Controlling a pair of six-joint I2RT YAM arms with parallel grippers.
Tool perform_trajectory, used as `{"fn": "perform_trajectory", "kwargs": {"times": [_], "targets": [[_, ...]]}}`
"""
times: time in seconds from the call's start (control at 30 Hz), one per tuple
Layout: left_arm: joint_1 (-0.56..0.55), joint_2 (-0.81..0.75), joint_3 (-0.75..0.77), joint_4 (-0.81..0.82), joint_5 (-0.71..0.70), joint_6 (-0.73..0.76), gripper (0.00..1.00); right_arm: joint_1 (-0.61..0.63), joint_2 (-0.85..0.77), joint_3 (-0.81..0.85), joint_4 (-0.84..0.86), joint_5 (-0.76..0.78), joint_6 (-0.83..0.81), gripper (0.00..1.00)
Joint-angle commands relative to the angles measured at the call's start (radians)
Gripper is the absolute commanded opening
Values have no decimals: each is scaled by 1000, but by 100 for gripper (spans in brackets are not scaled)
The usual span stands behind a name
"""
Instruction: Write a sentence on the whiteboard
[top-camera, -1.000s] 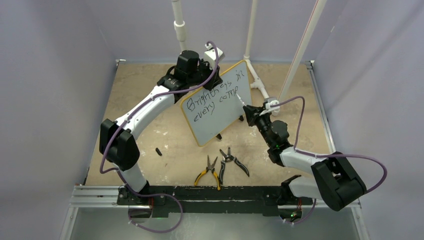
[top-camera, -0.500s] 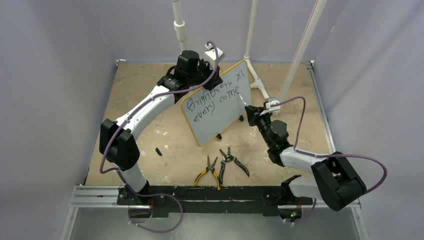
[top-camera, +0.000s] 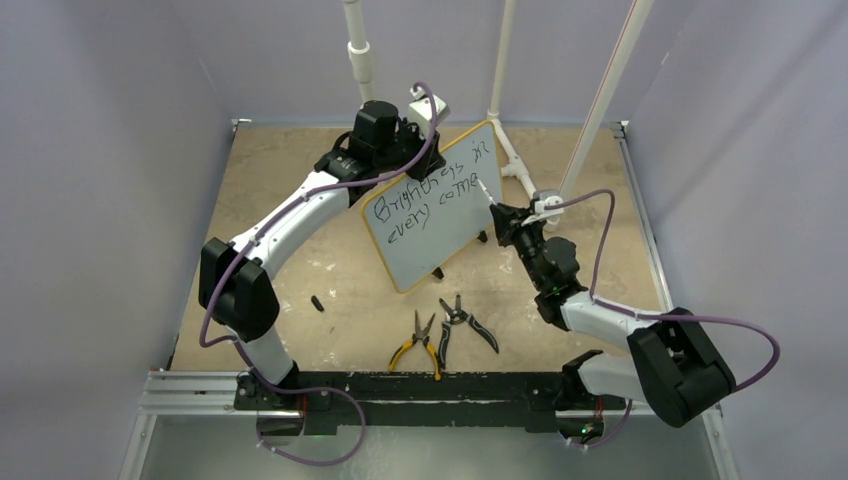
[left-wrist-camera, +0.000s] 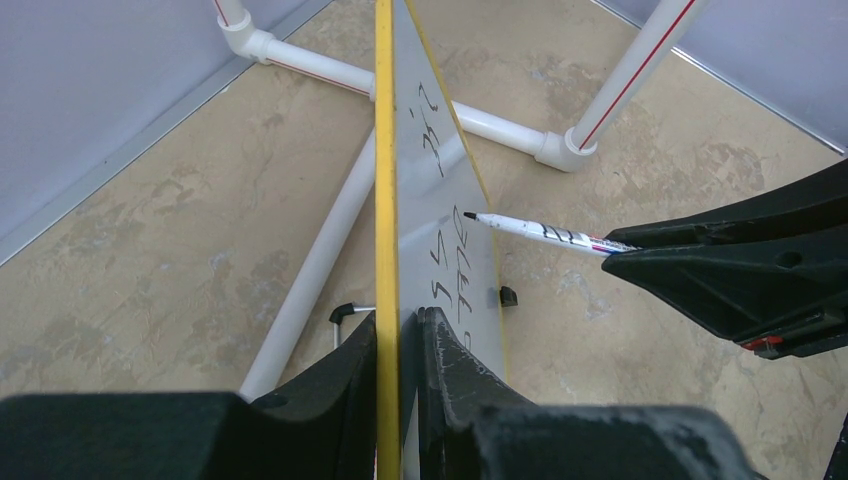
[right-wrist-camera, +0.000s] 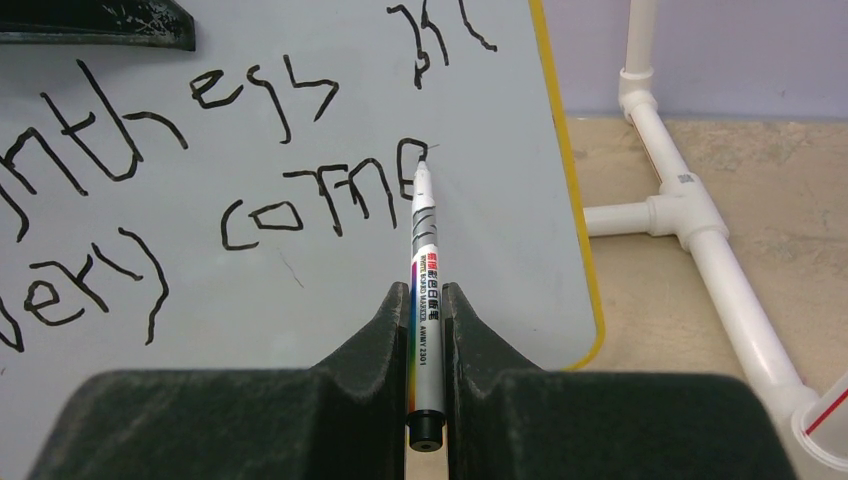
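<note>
My left hand (left-wrist-camera: 398, 325) pinches the top edge of the board (top-camera: 445, 240), which stands on the table (top-camera: 300, 260); my right hand (right-wrist-camera: 427, 300) grips the marker (right-wrist-camera: 424, 225), tip at "corne". Light pressure and small strokes should finish the sentence (top-camera: 430, 192) cleanly

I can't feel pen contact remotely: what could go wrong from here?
Pen pressure may tilt the yellow-rimmed white whiteboard, pinched at its edge by the left gripper. The white marker, gripped at its rear by the right gripper, could slide back or swivel, spoiling the black handwritten sentence.
</note>
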Motion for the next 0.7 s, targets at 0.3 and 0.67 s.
{"fn": "perform_trajectory", "kwargs": {"times": [0.3, 0.67], "targets": [[3, 0, -2, 31, -26, 22, 0, 5, 30, 61, 63, 38, -12, 0], [3, 1, -3, 32, -25, 22, 0, 6, 70, 90, 54, 60, -7, 0]]}}
